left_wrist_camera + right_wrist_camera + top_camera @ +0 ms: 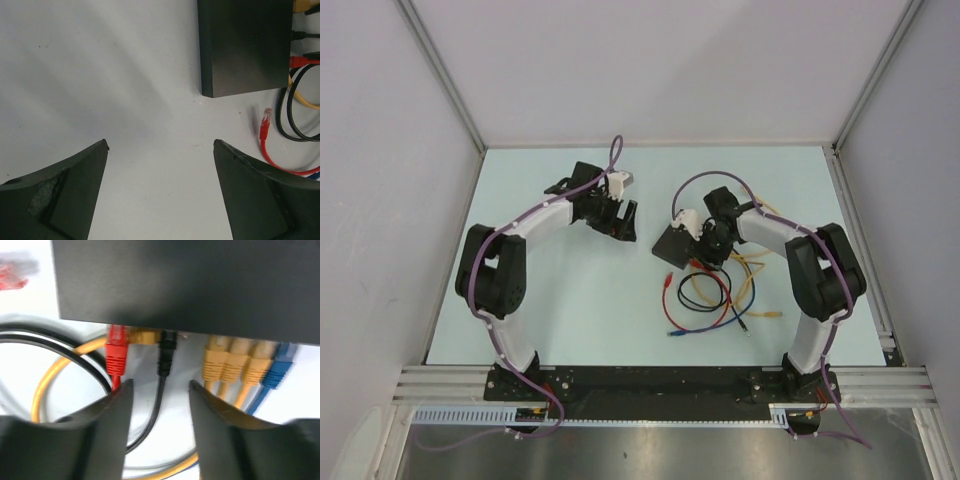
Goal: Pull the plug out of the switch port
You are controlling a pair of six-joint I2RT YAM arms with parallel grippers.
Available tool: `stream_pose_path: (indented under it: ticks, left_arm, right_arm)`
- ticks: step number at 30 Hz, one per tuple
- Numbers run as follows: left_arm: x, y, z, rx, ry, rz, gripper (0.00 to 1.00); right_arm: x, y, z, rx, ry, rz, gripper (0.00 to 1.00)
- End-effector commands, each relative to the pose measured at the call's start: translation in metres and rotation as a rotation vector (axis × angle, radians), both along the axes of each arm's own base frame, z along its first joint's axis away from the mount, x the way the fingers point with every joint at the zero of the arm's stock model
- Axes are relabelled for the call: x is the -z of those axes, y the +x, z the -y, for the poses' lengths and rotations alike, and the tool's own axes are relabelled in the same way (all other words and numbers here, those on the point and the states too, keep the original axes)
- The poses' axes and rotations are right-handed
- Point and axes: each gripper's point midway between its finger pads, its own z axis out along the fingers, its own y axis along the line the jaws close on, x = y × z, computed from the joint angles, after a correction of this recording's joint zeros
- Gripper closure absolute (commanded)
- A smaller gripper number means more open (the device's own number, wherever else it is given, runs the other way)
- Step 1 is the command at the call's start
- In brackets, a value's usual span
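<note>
- So, at this moment the switch (672, 245) sat flat on the table (570, 300), a bit right of centre, just beside the right gripper (705, 245) and with its socket edge facing that arm.
- On the right wrist cam the fingers stood apart, gripping nothing. They were close under the socket row, and the black plug (167, 352) lined up with the gap between them while its cable ran down through it.
- A red plug (116, 352) sat close on one side of the black one. Three yellow plugs (235, 362) and a blue plug (280, 367) sat further along on the other side.
- My left gripper (160, 145) was wide open too, holding nothing, well apart from the switch and looking at its far corner.
- Handling guess: the box looked light and the table smooth, so I figured it would slide toward me rather than let go of the plug.
- The plug body looked like hard plastic with a stiffer ribbed boot, and the cable behind it looked floppy.
- I'd have pinched the boot right behind the socket, not the cable. Neighbours were tight, so there wasn't much room for the fingers.
- I couldn't see any latch tab from those views, so I couldn't tell which face needed squeezing.
</note>
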Motion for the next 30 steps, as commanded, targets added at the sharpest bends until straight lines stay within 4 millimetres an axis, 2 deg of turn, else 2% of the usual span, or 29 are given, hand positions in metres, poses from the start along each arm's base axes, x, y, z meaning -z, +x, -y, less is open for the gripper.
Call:
stream_pose_path:
  ticks: [1,2,4,5,6,7,8,9,10,11,12,14,15,16,17,19,21,24,25,30]
  left_arm:
    - [-0.028,0.022,0.011,0.013,-0.054,0.087,0.08]
    - [-0.032,0.027,0.014,0.011,-0.063,0.094,0.08]
    - [-0.025,0.031,0.017,0.019,-0.066,0.077,0.08]
    - [-0.027,0.035,0.020,0.025,-0.076,0.078,0.08]
    - [-0.021,0.035,0.024,0.039,-0.090,0.060,0.08]
    - [-0.019,0.036,0.028,0.048,-0.102,0.050,0.08]
    - [-0.020,0.040,0.031,0.060,-0.113,0.057,0.08]
    - [-0.010,0.039,0.034,0.073,-0.120,0.033,0.09]
    - [-0.007,0.040,0.037,0.079,-0.125,0.026,0.09]
    - [-0.008,0.043,0.040,0.092,-0.130,0.031,0.09]
    - [-0.004,0.039,0.044,0.109,-0.135,0.009,0.10]
    - [0.000,0.036,0.048,0.127,-0.142,-0.007,0.11]
    - [0.000,0.035,0.050,0.133,-0.148,-0.011,0.11]
    - [0.002,0.030,0.051,0.142,-0.157,-0.025,0.11]
    - [0.001,0.027,0.054,0.153,-0.159,-0.027,0.12]
    - [0.007,0.020,0.054,0.170,-0.153,-0.040,0.12]
    - [0.010,0.013,0.056,0.185,-0.153,-0.047,0.12]
    - [0.020,0.001,0.057,0.195,-0.152,-0.077,0.12]
    - [0.021,-0.005,0.059,0.214,-0.155,-0.083,0.12]
    - [0.017,-0.023,0.072,0.264,-0.151,-0.085,0.12]
  right_arm:
    - [-0.043,0.012,0.010,0.087,0.042,0.104,0.37]
    - [-0.061,0.012,0.012,0.093,0.060,0.141,0.35]
    - [-0.075,0.006,0.015,0.112,0.104,0.132,0.30]
    - [-0.087,0.009,0.023,0.139,0.133,0.149,0.30]
    - [-0.094,0.007,0.019,0.162,0.192,0.132,0.30]
    - [-0.101,0.011,0.020,0.194,0.236,0.133,0.27]
    - [-0.109,0.025,0.028,0.249,0.289,0.160,0.27]
    - [-0.113,0.030,0.025,0.318,0.366,0.127,0.27]
    - [-0.114,0.038,0.027,0.354,0.394,0.125,0.30]
    - [-0.104,0.051,0.031,0.396,0.408,0.109,0.32]
    - [-0.106,0.059,0.029,0.406,0.435,0.098,0.34]
    - [-0.096,0.068,0.027,0.439,0.464,0.034,0.39]
    - [-0.082,0.078,0.025,0.457,0.467,-0.008,0.40]
    - [-0.076,0.080,0.023,0.490,0.487,-0.052,0.41]
    - [-0.062,0.084,0.022,0.508,0.509,-0.107,0.42]
    - [-0.062,0.095,0.017,0.538,0.564,-0.142,0.41]
    - [-0.050,0.102,0.012,0.547,0.583,-0.178,0.41]
    - [-0.039,0.101,0.000,0.533,0.591,-0.233,0.41]
    - [-0.041,0.103,-0.005,0.518,0.600,-0.232,0.41]
    - [-0.035,0.102,-0.031,0.468,0.595,-0.251,0.40]
